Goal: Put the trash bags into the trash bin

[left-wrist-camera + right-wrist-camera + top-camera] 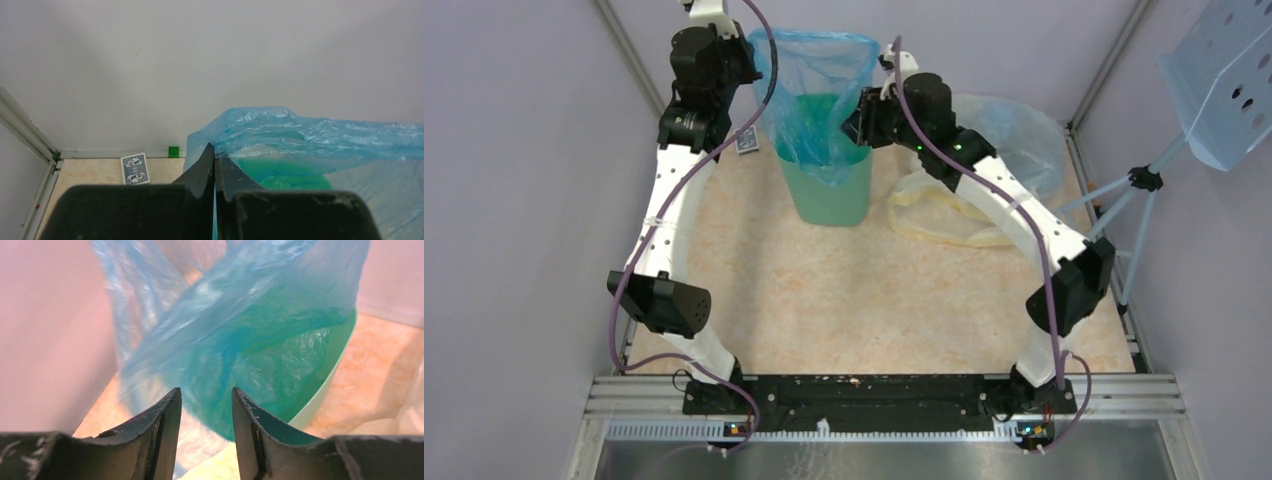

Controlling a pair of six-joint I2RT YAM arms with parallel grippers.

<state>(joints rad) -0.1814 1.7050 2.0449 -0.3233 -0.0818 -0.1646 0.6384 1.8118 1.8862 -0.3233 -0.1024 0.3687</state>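
Note:
The green trash bin (829, 195) stands at the back middle of the table. A light blue trash bag (816, 75) hangs into it, its mouth held high above the rim. My left gripper (749, 58) is shut on the bag's left top edge; in the left wrist view the closed jaws pinch blue plastic (300, 135) at the gripper (215, 151). My right gripper (857, 122) is open at the bag's right side. In the right wrist view the gripper (206, 394) faces the blue bag (240, 340) and the bin's rim (327, 372), with nothing clamped. A pale yellowish bag (999, 150) lies right of the bin.
A small dark card box (747, 142) lies left of the bin near the back wall, also in the left wrist view (134, 168). A tiny green block (173, 151) sits against the wall. A tripod with a perforated panel (1224, 80) stands at the right.

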